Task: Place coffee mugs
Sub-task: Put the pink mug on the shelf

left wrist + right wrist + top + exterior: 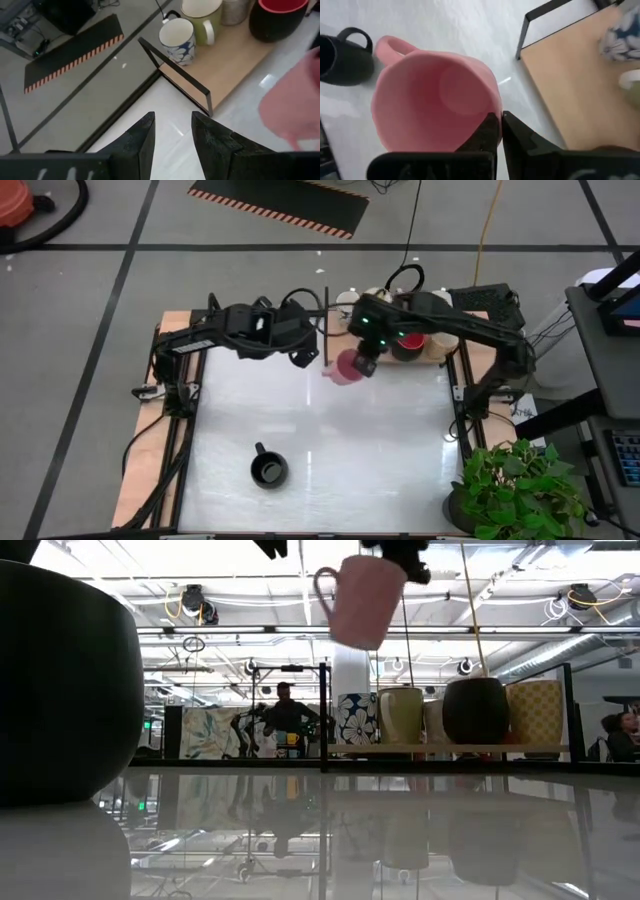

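Observation:
My right gripper (366,364) is shut on a pink mug (343,369) and holds it in the air over the far middle of the table; the low view shows the pink mug (362,600) high above the surface. A black mug (268,470) stands upright on its base near the table's near-left part. Other mugs stand in a row on a wooden shelf (440,358) at the far edge: a white one with blue marks (178,40), a cream-green one (202,17) and a black one with a red inside (277,17). My left gripper (172,127) is open, waiting beside the pink mug. My right gripper pinches the pink mug's rim wall (496,116) on the side opposite the handle (390,45), one finger (487,131) inside the cup and one finger (520,135) outside. The fingers come from above. The mug is lifted clear, mouth up, slightly tilted, hanging below the fingers.
A dark metal frame (175,70) borders the wooden shelf at the far edge. A potted plant (520,490) sits at the table's near-right corner. Bare glossy table (380,450) lies between the black mug and the shelf. A person (285,715) stands in the room beyond.

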Action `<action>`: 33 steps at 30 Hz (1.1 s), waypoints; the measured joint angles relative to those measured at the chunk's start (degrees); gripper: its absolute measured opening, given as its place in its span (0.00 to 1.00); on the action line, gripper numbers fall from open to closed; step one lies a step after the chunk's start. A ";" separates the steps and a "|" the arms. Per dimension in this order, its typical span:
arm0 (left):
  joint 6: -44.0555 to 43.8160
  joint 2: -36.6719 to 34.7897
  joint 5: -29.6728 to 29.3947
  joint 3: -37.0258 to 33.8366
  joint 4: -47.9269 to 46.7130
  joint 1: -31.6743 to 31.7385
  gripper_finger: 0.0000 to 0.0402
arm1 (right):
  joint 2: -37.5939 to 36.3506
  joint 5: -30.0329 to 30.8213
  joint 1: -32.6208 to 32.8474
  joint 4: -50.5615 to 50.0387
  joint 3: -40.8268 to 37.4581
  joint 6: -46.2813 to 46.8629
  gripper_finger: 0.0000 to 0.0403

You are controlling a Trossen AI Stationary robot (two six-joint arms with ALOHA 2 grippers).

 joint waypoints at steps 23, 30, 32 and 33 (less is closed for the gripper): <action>12.64 -2.64 -0.09 0.00 0.12 -5.39 0.33 | 7.29 1.33 -15.32 -13.59 2.79 1.58 0.00; 16.34 -2.52 0.09 -0.09 0.71 -8.01 0.33 | 8.13 5.55 -18.47 -11.11 1.11 -4.99 0.00; 16.71 -2.45 0.14 -0.09 1.46 -8.12 0.33 | 8.14 5.81 -19.61 -8.86 -0.80 -8.44 0.00; 16.85 -2.43 0.12 -0.09 1.91 -8.10 0.33 | 8.23 5.82 -20.21 -8.44 -1.74 -10.47 0.00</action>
